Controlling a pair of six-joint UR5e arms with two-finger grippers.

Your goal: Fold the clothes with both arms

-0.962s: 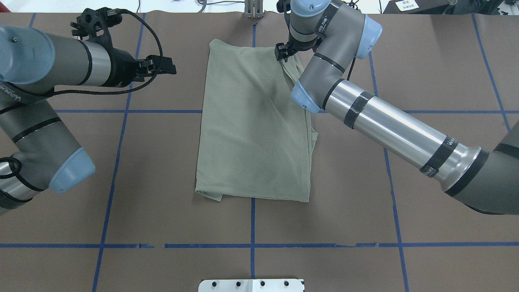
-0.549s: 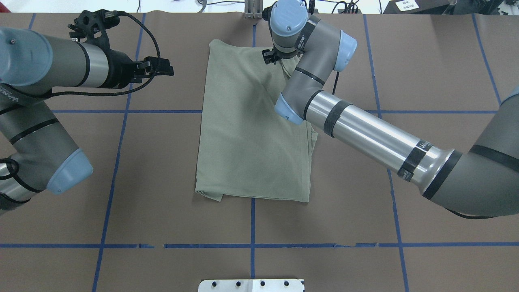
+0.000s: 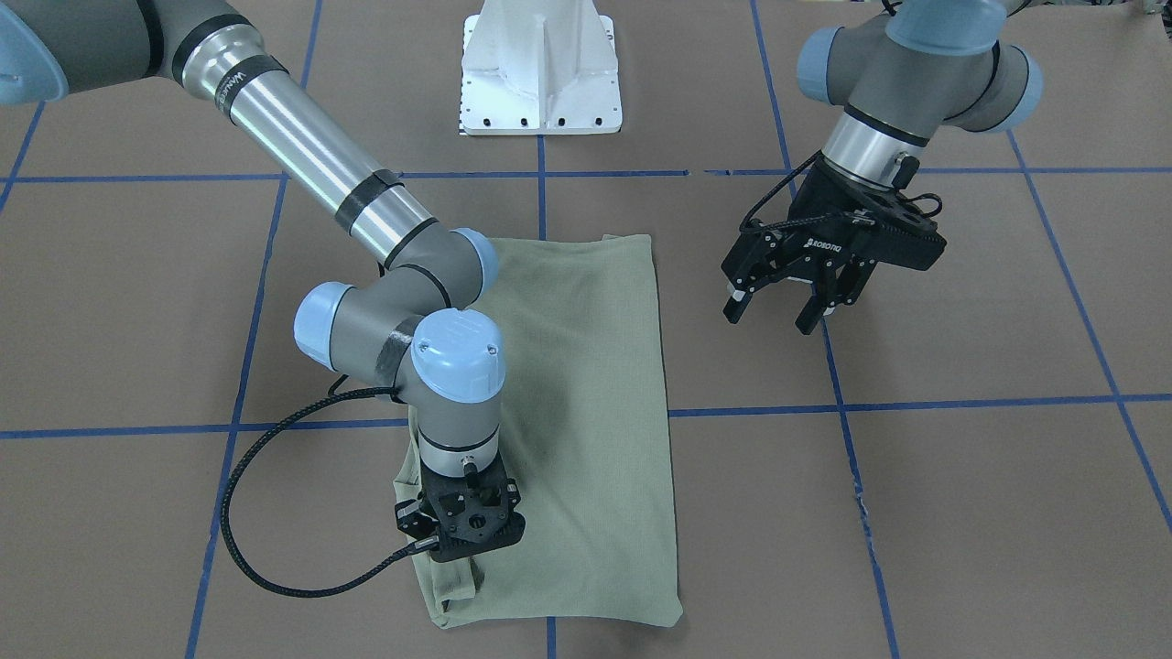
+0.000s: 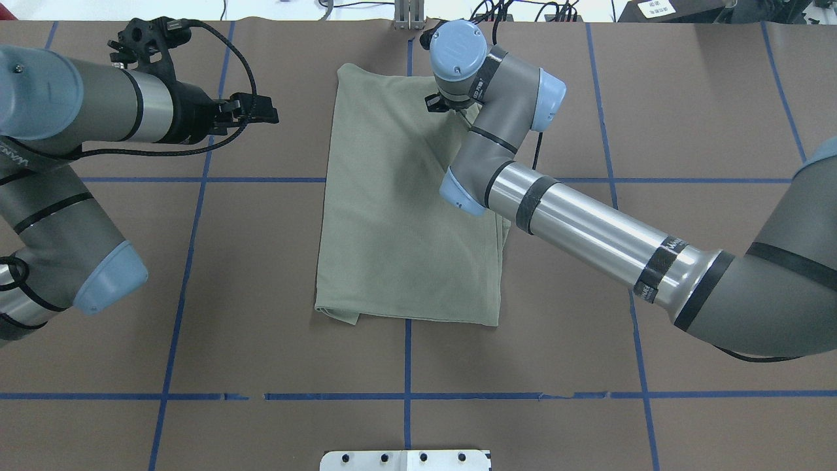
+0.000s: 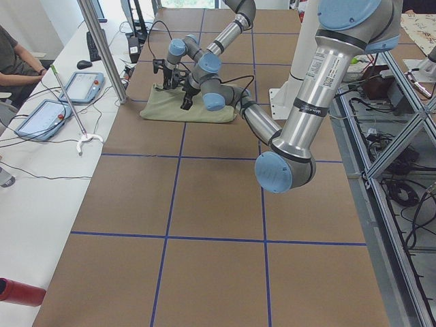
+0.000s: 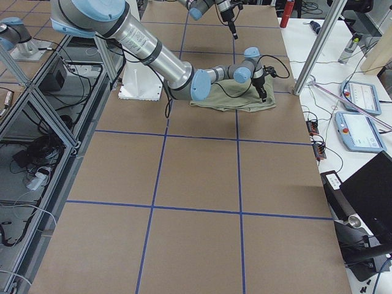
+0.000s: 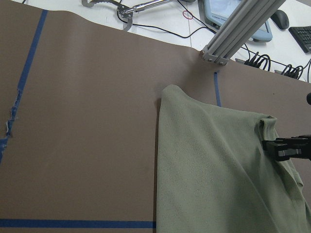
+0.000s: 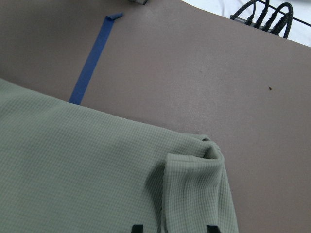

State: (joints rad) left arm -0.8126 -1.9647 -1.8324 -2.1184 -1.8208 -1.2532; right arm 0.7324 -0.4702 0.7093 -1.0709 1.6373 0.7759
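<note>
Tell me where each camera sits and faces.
Front-facing: across the table, facing the robot, steeply down; both arms, left hand open on view's right.
Overhead: behind the robot, looking forward and down on the shirt; both arms.
Exterior left: table's end, along it; left arm near.
Exterior right: opposite end; right arm near.
Left wrist: toward the shirt's far edge; none of its own hand.
Right wrist: close on a shirt fold; own fingertips at bottom.
Shared: left wrist and overhead both show the right hand on the shirt.

My left arm (image 4: pixel 78 111) and right arm (image 4: pixel 575 226) are grey with silver tubes, light-blue joint caps and black bands. Black braided cables (image 3: pixel 224 517) trail behind my black right pincer (image 3: pixel 461 560) and left pincer (image 3: pixel 774 316), which carries white lettering.
</note>
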